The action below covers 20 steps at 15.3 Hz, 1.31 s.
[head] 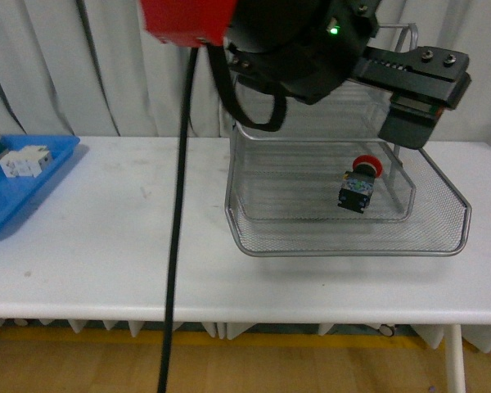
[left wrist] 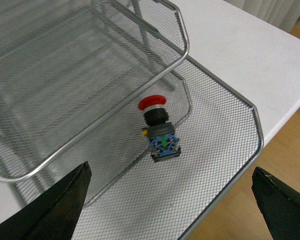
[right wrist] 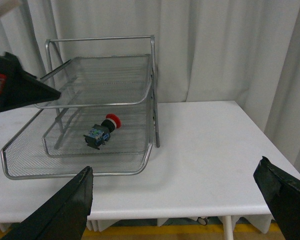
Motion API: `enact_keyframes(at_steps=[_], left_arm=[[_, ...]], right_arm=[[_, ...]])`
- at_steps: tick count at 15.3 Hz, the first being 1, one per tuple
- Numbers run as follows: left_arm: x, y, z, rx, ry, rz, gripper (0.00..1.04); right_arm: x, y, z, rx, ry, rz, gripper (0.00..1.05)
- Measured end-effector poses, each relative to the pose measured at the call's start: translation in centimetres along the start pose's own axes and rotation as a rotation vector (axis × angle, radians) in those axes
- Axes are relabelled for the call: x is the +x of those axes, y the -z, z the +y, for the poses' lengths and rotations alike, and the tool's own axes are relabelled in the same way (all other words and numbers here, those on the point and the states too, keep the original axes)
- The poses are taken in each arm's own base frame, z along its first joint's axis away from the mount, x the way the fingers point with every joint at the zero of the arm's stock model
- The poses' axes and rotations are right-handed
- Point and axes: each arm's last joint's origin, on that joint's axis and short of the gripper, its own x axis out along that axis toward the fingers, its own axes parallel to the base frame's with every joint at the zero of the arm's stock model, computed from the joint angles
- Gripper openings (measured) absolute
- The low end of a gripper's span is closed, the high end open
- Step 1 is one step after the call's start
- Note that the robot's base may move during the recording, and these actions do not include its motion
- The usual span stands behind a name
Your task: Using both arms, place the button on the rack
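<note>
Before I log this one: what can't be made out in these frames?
- Upper tiers of the rack: front view, the left arm covers them.
- Parts in the blue tray: front view, too small; the tray is cut by the edge.
- Right arm beyond the right gripper: outside every view.

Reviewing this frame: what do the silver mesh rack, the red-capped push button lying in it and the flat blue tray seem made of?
The silver mesh rack: metal, likely steel; fine wire mesh on shiny tubular rims. The red-capped push button: apparently plastic; glossy red cap, dark collar, blue boxy body. The flat blue tray: plastic by its look; smooth uniform colour, moulded raised edge.
</note>
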Motion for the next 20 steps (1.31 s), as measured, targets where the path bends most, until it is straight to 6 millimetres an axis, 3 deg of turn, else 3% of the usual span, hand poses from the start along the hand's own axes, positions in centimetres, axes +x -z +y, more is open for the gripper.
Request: enact_keyframes(at_steps=[4,5,7,9,12,16,20], left_arm=[[-8.4,1.7,3.8,-0.030,-0.117,-0.154,0.97],[-9.5,1.7,4.1,-0.086,-0.352,-0.334,0.87],[-12.6,6.9,4.7,-0.235,-0.673,-0.464,0.62],[-15.5,11.0,5.6,-0.275,-0.740,-0.489,0.38],[-18.4,15.5,5.0,-0.280,-0.711,-0.485,0.01],[-21.3,19.3,4.3,-0.282,-0.718,-0.482,0.02],[-23.0,21.5,3.5,-0.284,-0.720,-0.482,0.02]], right_arm=[[0.0,0.0,0.0,0.000,0.000,0.000,0.98],[0.0,0.0,0.0,0.000,-0.005,0.000,0.98],[0.0,0.0,0.0,0.000,-0.003,0.001,0.98],[0.0,0.0,0.0,0.000,-0.003,0.000,0.98],[0.0,0.0,0.0,0.000,-0.003,0.000,0.98],[0.0,0.0,0.0,0.000,-0.003,0.000,0.98],[0.0,0.0,0.0,0.000,-0.003,0.000,0.98]])
